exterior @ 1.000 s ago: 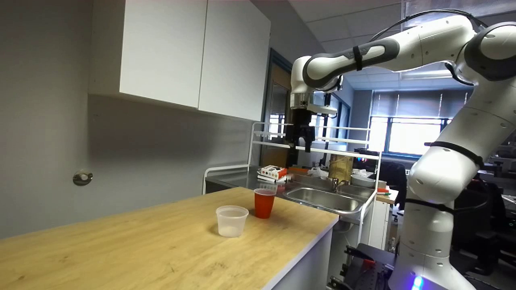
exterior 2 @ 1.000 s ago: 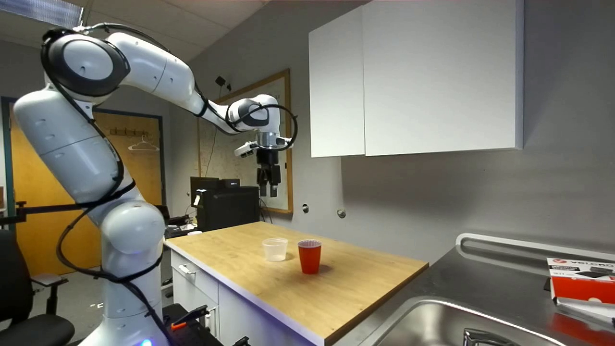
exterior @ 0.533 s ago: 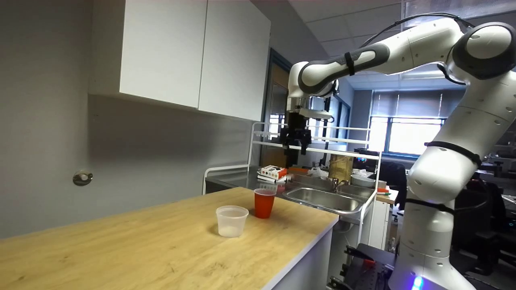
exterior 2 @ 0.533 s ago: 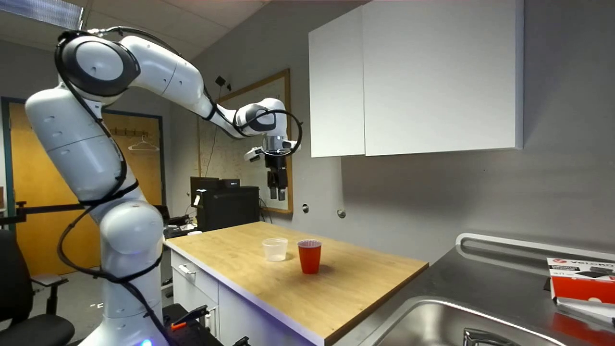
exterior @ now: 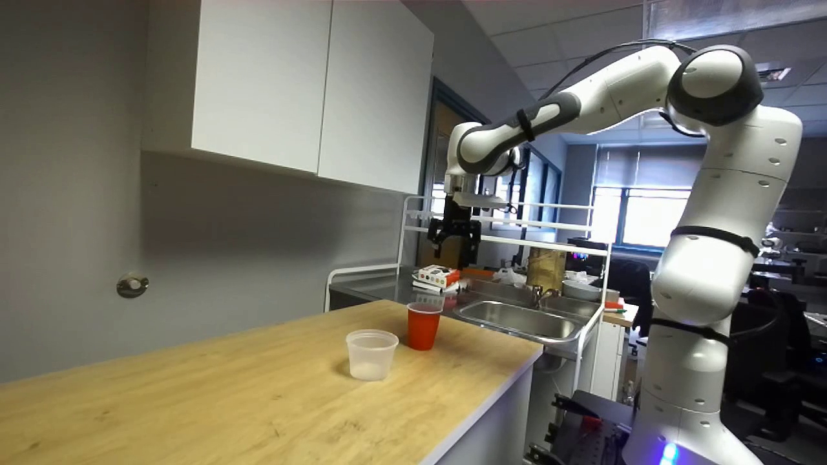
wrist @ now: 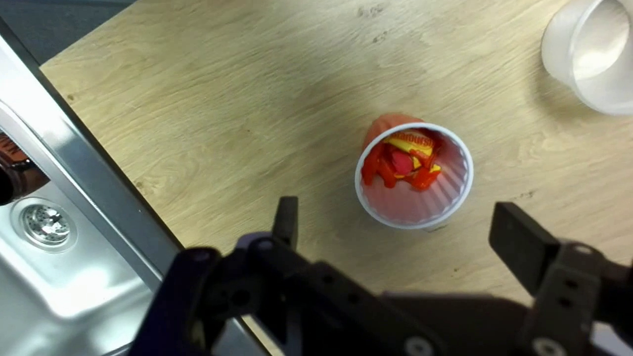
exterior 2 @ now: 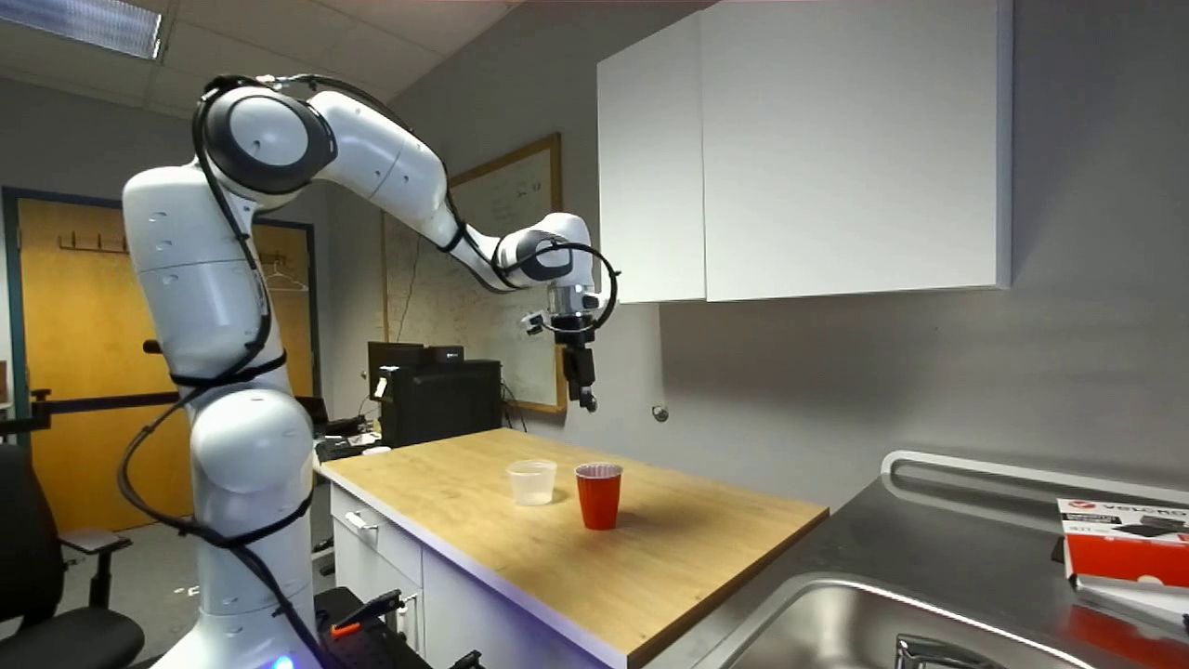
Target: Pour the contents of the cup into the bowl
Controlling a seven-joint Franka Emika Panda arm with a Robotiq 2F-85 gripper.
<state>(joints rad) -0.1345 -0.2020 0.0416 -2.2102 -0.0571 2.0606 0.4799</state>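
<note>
The cup is red-orange with a white rim and stands upright on the wooden counter in both exterior views. In the wrist view the cup is seen from above with several wrapped candies inside. The bowl, a translucent whitish container, stands upright beside the cup in both exterior views. In the wrist view the bowl is cut off at the upper right. My gripper is open and empty, well above the counter. In the wrist view its fingers are spread wide, pointing towards the cup.
White wall cabinets hang over the counter. A steel sink lies beyond the counter's end. A white rack stands over the sink. A red-and-white box lies by the sink.
My arm has reached out farther over the counter and come lower. The gripper has turned about its vertical axis. The cup and the bowl have not moved.
</note>
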